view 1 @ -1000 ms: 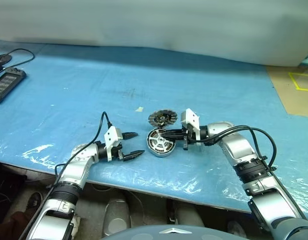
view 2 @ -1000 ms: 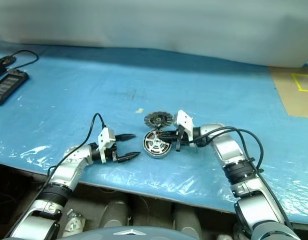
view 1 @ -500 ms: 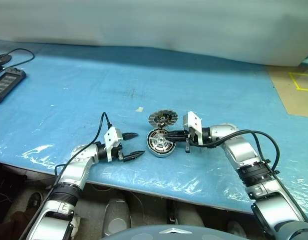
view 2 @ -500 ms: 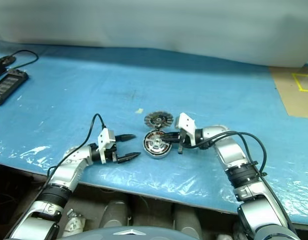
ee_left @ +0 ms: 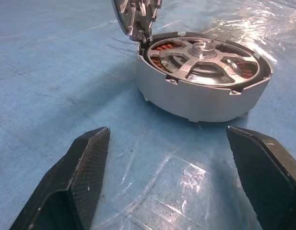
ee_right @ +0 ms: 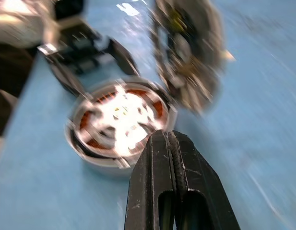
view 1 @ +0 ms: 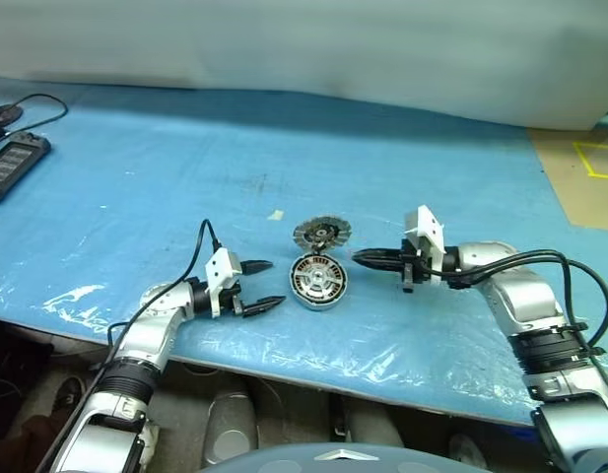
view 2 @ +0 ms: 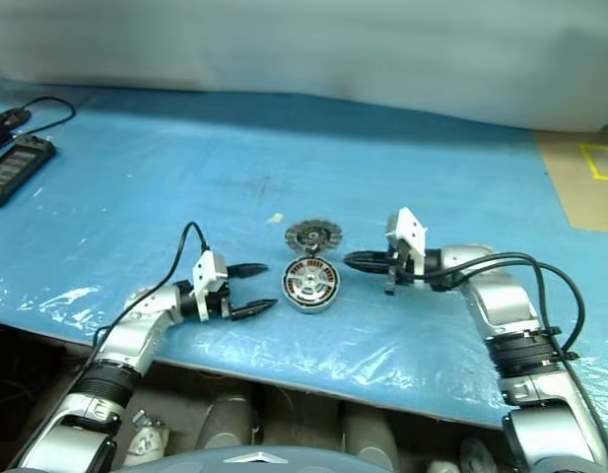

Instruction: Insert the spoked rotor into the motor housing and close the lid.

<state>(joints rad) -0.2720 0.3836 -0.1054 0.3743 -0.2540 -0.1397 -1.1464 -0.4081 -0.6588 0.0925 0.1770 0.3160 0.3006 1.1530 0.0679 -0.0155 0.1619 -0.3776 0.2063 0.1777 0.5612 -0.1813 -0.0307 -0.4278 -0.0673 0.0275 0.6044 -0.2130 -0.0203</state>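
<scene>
The motor housing (view 1: pixel 318 281) lies flat near the table's front edge. The spoked rotor (ee_left: pixel 205 52) sits inside it, silver spokes up, with copper windings showing between the spokes. The grey finned lid (view 1: pixel 320 235) stands tilted on edge at the housing's far rim, apart from the rotor's face. My left gripper (view 1: pixel 274 283) rests open just left of the housing, pointing at it, with nothing between its fingers. My right gripper (view 1: pixel 358 258) is shut and empty, a short way right of the housing, its tip pointing at it.
A black device (view 1: pixel 13 163) with a cable lies at the far left of the blue table sheet (view 1: pixel 136 148). A small pale scrap (view 1: pixel 274 215) lies behind the lid. A tan surface with yellow tape (view 1: pixel 584 168) borders the sheet at the right.
My right gripper, which lay over the housing, has drawn back to the right and slightly up, still shut. The housing, lid and left gripper have stayed put.
</scene>
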